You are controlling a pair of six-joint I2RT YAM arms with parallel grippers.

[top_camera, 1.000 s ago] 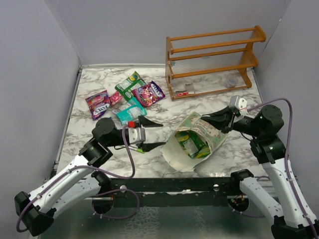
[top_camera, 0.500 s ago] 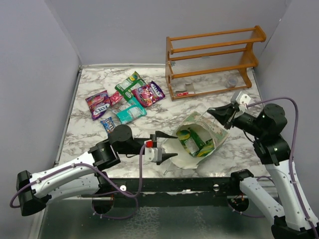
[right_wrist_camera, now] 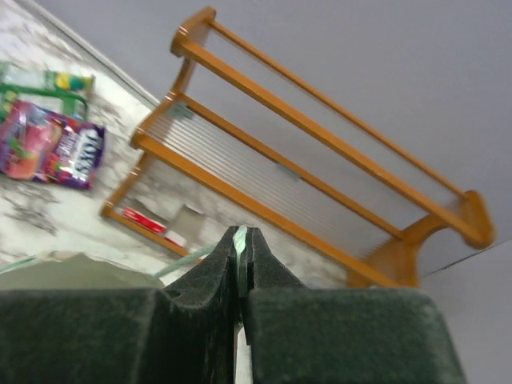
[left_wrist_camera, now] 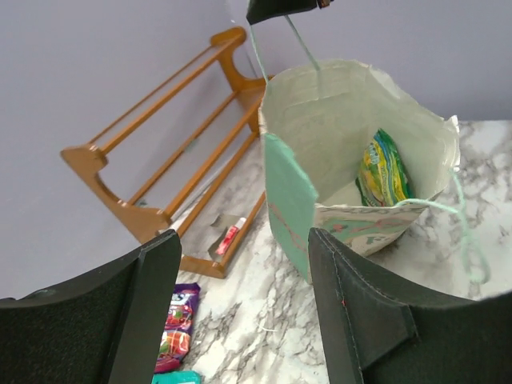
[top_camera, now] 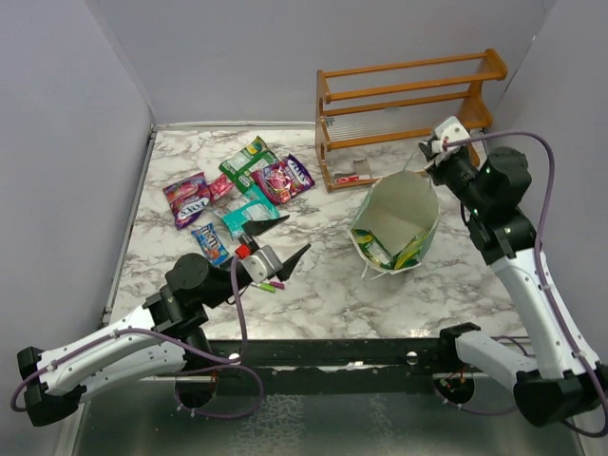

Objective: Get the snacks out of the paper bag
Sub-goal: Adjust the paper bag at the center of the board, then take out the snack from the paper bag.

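Note:
The pale green paper bag [top_camera: 395, 224] stands upright, mouth up, right of centre; it also shows in the left wrist view [left_wrist_camera: 352, 120]. My right gripper [top_camera: 418, 168] is shut on its thin cord handle [right_wrist_camera: 241, 238] above the bag's far rim. A yellow-green snack packet [left_wrist_camera: 382, 170] lies inside the bag [top_camera: 403, 255]. My left gripper [top_camera: 282, 243] is open and empty, left of the bag and facing it [left_wrist_camera: 244, 312]. Several snacks lie at the back left: purple [top_camera: 187, 198], green [top_camera: 249, 161], pink-purple [top_camera: 284, 178], teal [top_camera: 249, 214] and blue [top_camera: 209, 239].
The orange wooden rack [top_camera: 404, 114] stands at the back right, just behind the bag, with a small red-and-white item [left_wrist_camera: 230, 236] on its lowest shelf. Green and purple marker pens [top_camera: 269, 283] lie under my left gripper. Grey walls enclose the marble table [top_camera: 313, 294].
My right gripper has risen and moved back with the cord handle, pulling the bag from lying on its side to upright. My left gripper has drawn back left from the bag's mouth.

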